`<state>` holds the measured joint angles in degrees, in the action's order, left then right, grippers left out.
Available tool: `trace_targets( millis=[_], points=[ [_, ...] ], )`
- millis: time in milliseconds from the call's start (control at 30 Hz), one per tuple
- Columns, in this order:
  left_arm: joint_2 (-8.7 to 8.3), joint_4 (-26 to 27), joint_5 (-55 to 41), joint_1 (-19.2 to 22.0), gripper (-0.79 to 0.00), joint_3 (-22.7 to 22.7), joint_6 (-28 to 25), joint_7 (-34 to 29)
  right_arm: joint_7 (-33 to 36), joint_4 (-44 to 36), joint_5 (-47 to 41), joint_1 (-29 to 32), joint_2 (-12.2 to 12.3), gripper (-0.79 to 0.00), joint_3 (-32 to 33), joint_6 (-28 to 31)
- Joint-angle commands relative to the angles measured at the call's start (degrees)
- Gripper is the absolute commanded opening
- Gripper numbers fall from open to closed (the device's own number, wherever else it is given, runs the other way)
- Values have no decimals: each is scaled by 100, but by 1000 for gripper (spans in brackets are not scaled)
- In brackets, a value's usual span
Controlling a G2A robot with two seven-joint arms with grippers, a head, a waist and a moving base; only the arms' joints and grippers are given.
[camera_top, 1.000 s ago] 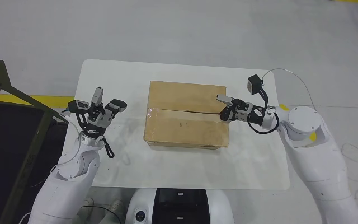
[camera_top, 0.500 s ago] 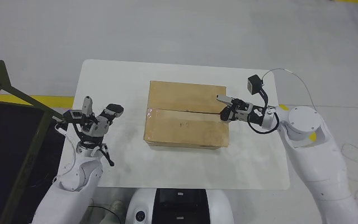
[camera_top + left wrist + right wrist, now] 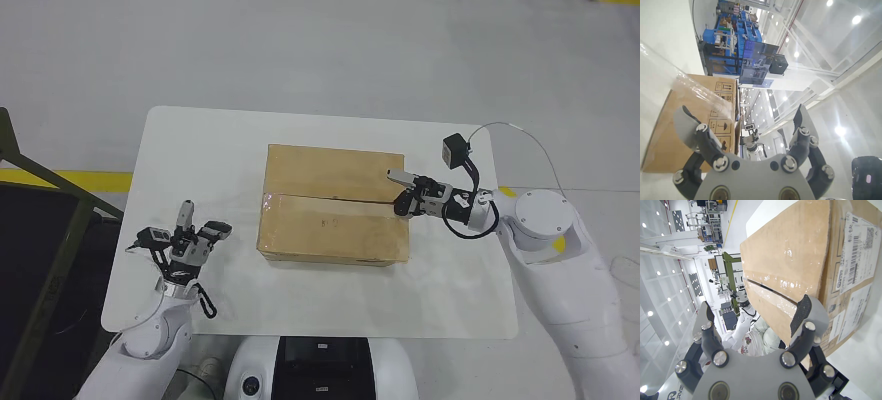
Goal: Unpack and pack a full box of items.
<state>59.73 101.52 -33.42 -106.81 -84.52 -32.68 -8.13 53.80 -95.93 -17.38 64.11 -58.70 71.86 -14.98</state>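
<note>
The box [image 3: 333,205] is showing plain brown cardboard with white, black-printed labels [image 3: 857,256]; the tabletop [image 3: 200,150] is showing plain white.

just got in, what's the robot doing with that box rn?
Unpacking has not really started. The cardboard box sits on the white table with its top flaps shut. The right gripper is open at the box's right end, by the seam between the flaps; whether it touches the box is unclear. The left gripper is open and empty, off to the box's left over the table.
</note>
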Motion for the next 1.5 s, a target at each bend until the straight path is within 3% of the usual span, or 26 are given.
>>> trace_targets(
  millis=[0, 433, 833, 1333, 1467],
  points=[
    [30, -72, 64, 75, 0, 100, 124, 117, 0, 0, 0, 0, 0, 0, 0, 0],
    [217, -684, 505, 672, 0, 489, 421, 734, 0, 0, 0, 0, 0, 0, 0, 0],
    [350, -1025, 130, 1011, 0, 551, 540, 730, 0, 0, 0, 0, 0, 0, 0, 0],
    [484, -1319, 121, 1285, -246, 510, 727, 866, 0, 0, 0, 0, 0, 0, 0, 0],
    [519, -1372, 91, 1308, -262, 505, 725, 855, 0, 0, 0, 0, 0, 0, 0, 0]
  ],
)
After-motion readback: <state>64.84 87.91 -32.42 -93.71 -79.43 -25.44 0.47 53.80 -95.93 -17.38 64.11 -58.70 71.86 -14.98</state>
